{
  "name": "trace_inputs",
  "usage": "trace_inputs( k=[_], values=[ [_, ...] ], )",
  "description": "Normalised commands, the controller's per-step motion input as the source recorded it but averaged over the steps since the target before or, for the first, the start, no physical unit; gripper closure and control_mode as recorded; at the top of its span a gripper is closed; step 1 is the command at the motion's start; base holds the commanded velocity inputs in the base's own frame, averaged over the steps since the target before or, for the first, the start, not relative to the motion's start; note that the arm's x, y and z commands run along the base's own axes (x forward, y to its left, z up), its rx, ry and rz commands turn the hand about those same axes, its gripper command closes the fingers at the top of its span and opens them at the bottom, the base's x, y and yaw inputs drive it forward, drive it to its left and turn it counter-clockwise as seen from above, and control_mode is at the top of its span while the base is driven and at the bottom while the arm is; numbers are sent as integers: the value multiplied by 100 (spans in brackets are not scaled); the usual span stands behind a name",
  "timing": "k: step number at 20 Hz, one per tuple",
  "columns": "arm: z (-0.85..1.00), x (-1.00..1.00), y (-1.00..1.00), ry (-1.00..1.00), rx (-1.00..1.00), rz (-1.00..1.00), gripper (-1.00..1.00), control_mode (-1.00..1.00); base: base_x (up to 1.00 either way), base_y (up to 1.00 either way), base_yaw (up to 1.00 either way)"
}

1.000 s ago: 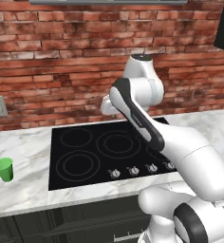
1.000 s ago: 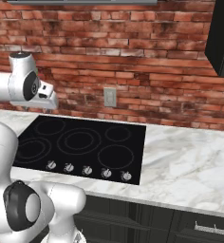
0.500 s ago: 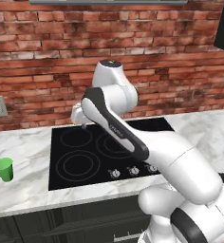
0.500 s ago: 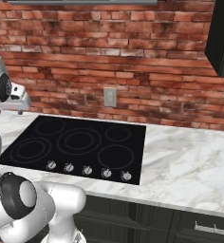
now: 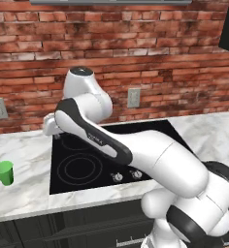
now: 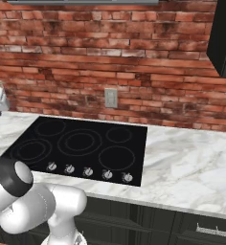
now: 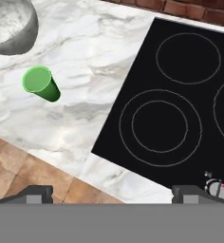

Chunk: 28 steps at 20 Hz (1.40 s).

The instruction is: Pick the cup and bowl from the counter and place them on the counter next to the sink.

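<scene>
Red brick wall [image 5: 150, 58] takes up the whole top half of both base views, with a grey outlet plate [image 6: 111, 98] in it. Below that, the white marble table [image 6: 191, 162] runs across, dark cabinets [image 6: 172, 225] underneath. Black glass cooktop [image 7: 180, 109] is set in the middle, knobs [image 6: 87, 171] along its front edge. In the hand view, the bowl [image 7: 9, 26] sits upper left with the green cup [image 7: 40, 84] just beside it, both on marble; brown floor [image 7: 23, 178] lower left. Jaws wide apart, holding nothing.
</scene>
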Motion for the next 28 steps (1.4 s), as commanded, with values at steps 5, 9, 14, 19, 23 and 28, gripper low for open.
trace_inputs(
  k=[5, 9, 14, 19, 23, 28],
  values=[
    [-7, 1, 57, 0, 0, 1, -100, -100, 0, 0, 0],
    [-8, 1, 39, 0, 0, 0, -100, -100, 0, 0, 0],
    [-14, 11, 16, 0, 0, 0, -100, -100, 0, 0, 0],
    [-31, 2, 31, 0, 3, -3, -100, -100, 0, 0, 0],
    [-34, 0, 23, 0, 9, -12, -100, -100, 0, 0, 0],
    [-30, 4, 22, 0, 7, -15, -100, -100, 0, 0, 0]
  ],
)
